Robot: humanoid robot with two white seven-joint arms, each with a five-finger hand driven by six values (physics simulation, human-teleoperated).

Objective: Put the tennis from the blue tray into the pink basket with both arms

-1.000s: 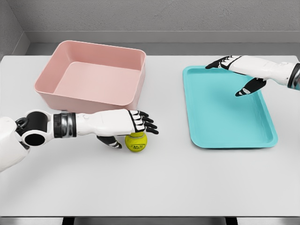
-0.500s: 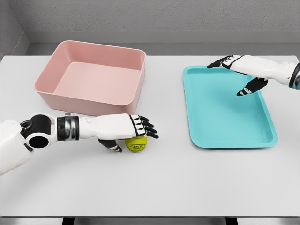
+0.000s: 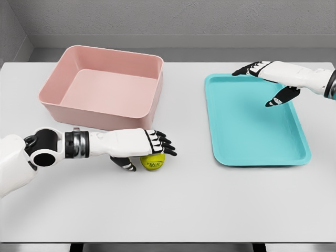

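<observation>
Left hand lies palm-down over the tennis ball, fingers stretched flat across its top and the thumb hooked low on the near-left side. It covers the ball but does not yet hold it; the fingers are extended, not closed. The ball sits on the white table, just in front of the pink basket and well outside the blue tray.

To do this grasp well, the fingers should curl down the far side of the ball while the thumb presses in from the near side, squeezing evenly so it does not roll out to the right. Only then should the hand lift, clearing the basket's near wall before moving over it.

Farther off, the right hand hovers above the tray's far right corner, fingers spread and empty, forearm entering from the right edge.
</observation>
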